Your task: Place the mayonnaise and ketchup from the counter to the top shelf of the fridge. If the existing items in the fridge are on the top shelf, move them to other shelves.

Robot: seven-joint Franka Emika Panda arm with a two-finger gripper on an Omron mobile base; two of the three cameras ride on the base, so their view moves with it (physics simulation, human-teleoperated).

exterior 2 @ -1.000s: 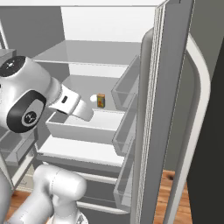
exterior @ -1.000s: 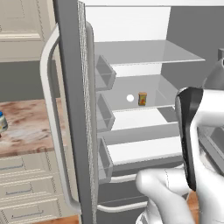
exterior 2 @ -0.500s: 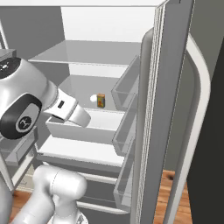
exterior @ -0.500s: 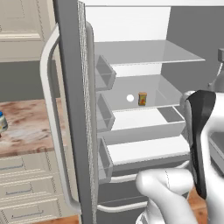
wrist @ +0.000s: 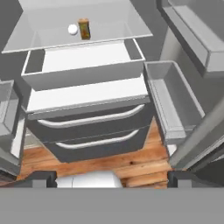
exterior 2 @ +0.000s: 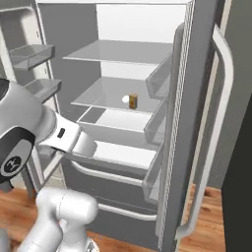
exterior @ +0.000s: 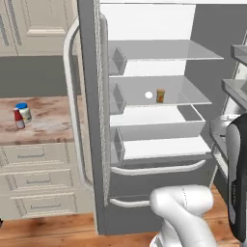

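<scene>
The mayonnaise (exterior: 22, 111), a white jar with a blue lid, stands on the stone counter (exterior: 48, 120) left of the fridge. The red ketchup (exterior: 18, 118) bottle touches its front left side. The fridge stands open; its top shelf (exterior: 164, 50) (exterior 2: 123, 51) is a grey glass plate. One shelf lower sit a small brown jar (exterior: 160, 95) (exterior 2: 133, 101) (wrist: 84, 29) and a white ball (exterior: 148, 95) (wrist: 72, 29). My gripper (wrist: 112, 178) hangs open and holds nothing, low in front of the fridge drawers, far from the counter.
The left fridge door (exterior: 89, 111) stands between the counter and the shelves. The right door (exterior 2: 197, 123) with its bins (wrist: 168, 100) is swung open on the other side. Two drawers (wrist: 92, 127) sit below the shelves, above a wooden floor (wrist: 87, 164).
The whole picture has shifted a little, so the base has moved. The arm has drawn back and down from the shelves. The gripper stays open.
</scene>
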